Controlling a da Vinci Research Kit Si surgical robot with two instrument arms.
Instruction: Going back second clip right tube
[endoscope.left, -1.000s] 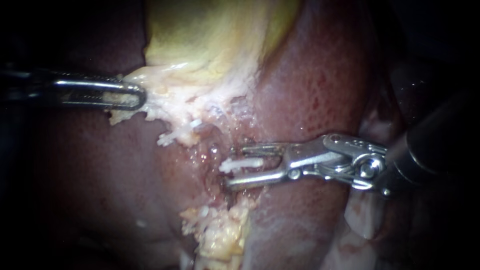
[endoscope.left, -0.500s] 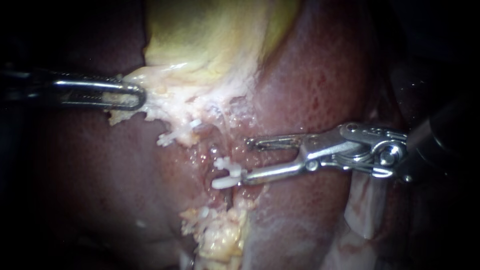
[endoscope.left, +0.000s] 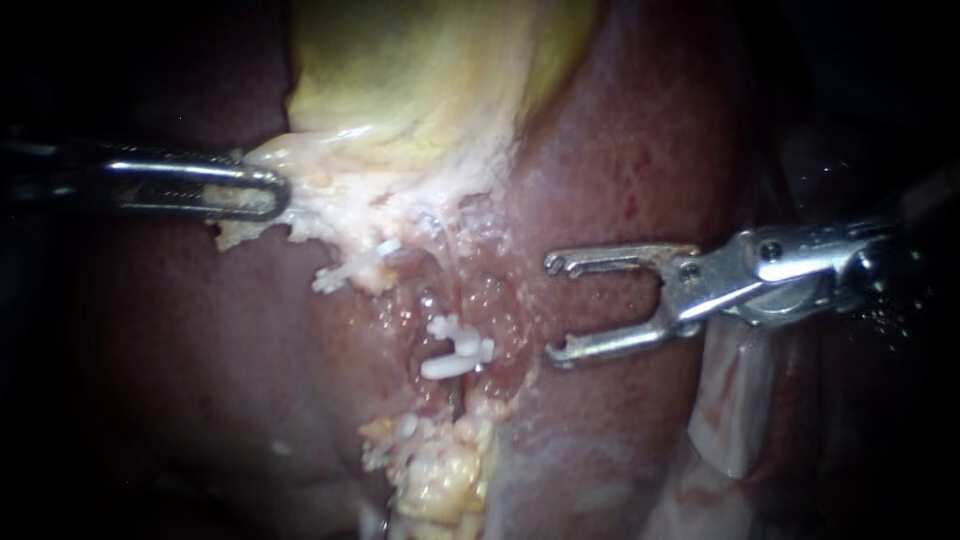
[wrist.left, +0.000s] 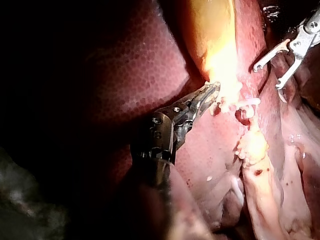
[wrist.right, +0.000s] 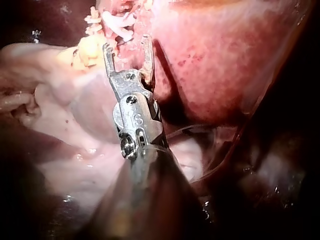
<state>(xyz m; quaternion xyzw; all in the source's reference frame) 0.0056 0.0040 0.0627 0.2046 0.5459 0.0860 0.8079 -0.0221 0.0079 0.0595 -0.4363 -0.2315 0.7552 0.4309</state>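
One clip (endoscope.left: 457, 348), just ahead of right claw (endoscope.left: 552, 308) — apart

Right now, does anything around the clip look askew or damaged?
The white clip looks odd: its two legs join on the side facing the right instrument but seem splayed at their far ends, so it may not be fully shut; too small to be sure. That instrument's end effector is open, empty, clear of it.
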